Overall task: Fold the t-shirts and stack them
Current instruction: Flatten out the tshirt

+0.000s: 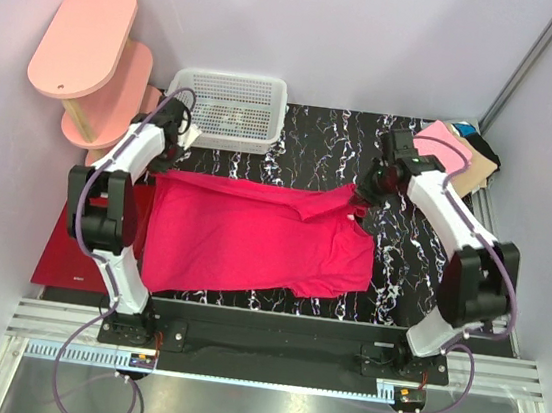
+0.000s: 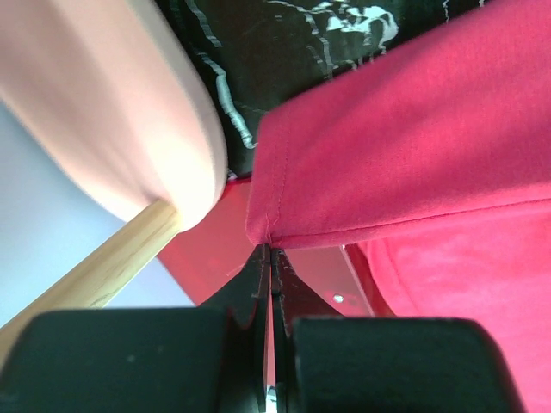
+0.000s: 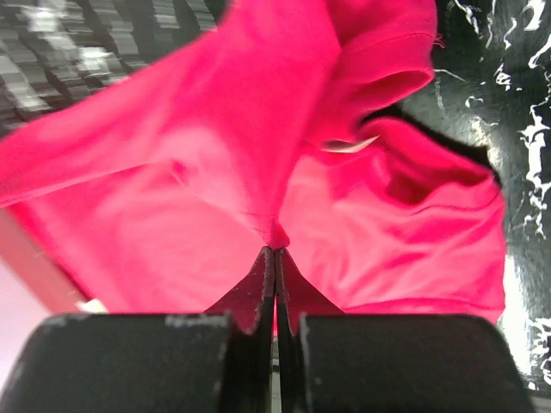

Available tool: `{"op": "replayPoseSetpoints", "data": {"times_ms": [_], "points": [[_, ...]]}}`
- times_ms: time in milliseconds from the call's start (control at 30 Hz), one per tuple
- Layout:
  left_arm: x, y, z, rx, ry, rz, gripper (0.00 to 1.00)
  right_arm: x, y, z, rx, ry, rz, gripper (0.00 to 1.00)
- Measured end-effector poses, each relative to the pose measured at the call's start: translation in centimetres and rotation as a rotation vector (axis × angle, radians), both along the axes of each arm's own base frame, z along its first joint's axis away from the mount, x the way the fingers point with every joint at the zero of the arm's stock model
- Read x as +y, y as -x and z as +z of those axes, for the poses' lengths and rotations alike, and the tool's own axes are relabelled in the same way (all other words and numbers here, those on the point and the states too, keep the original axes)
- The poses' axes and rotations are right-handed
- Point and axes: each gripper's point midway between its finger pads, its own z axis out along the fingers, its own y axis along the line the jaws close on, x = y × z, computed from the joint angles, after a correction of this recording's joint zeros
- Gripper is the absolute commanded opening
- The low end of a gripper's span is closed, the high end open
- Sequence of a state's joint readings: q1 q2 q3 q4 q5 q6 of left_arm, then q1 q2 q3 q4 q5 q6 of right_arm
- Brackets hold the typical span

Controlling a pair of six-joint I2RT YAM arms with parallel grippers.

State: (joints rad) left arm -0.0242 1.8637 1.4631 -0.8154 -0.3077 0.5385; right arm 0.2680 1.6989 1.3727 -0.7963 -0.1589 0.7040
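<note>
bright magenta-red cloth t-shirt (image 1: 252,239) lay on black marbled table (image 1: 399,272); left gripper (image 2: 270,251) pinched its far hem corner, right gripper (image 3: 275,249) its far shoulder. first fold seemed in hand: next, carry both corners evenly nearward.

The left white-and-black jointed arm (image 1: 134,149) rises from its base at the near edge, folds at a black elbow out to the left, and slants forward and inward. The black two-finger left gripper (image 2: 270,251) has its jaws pressed flat together, pinching a hemmed corner of the bright magenta-red t-shirt (image 2: 413,146). The right arm (image 1: 446,212) mirrors this pose, elbow out to the right and forearm slanting forward and inward. The right gripper (image 3: 275,249) is closed tight too, its tips nipping a fold of the same shirt.
</note>
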Motion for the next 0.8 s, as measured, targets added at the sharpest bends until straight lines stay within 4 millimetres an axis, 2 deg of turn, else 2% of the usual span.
{"op": "replayPoseSetpoints", "data": {"times_ms": [67, 233, 367, 467, 533, 567, 667, 800], "points": [[0.0, 0.0, 1.6, -0.038, 0.0, -0.003, 0.0, -0.1, 0.3, 3.0, -0.078, -0.021, 0.0, 0.0], [0.0, 0.6, 5.9, -0.14, 0.003, -0.004, 0.0, -0.5, 1.7, 8.7, -0.225, -0.059, 0.002, 0.0], [-0.1, 2.3, 9.8, -0.219, 0.015, -0.008, 0.0, -1.0, 3.5, 11.5, -0.285, -0.075, 0.005, 0.0], [-0.4, 4.2, 11.9, -0.25, 0.032, -0.016, 0.0, -1.4, 5.0, 13.2, -0.314, -0.08, 0.009, 0.0], [-0.6, 5.6, 13.2, -0.264, 0.047, -0.024, 0.0, -1.8, 6.2, 15.1, -0.351, -0.086, 0.014, 0.0], [-0.8, 6.5, 13.9, -0.268, 0.058, -0.029, 0.0, -1.9, 6.6, 16.5, -0.387, -0.093, 0.016, 0.0], [-1.5, 8.6, 16.7, -0.292, 0.101, -0.041, 0.0, -2.5, 8.5, 22.4, -0.546, -0.123, 0.023, 0.0], [-3.1, 10.3, 23.3, -0.436, 0.191, -0.069, 0.0, -3.7, 12.1, 29.9, -0.786, -0.163, 0.031, 0.0]]}}
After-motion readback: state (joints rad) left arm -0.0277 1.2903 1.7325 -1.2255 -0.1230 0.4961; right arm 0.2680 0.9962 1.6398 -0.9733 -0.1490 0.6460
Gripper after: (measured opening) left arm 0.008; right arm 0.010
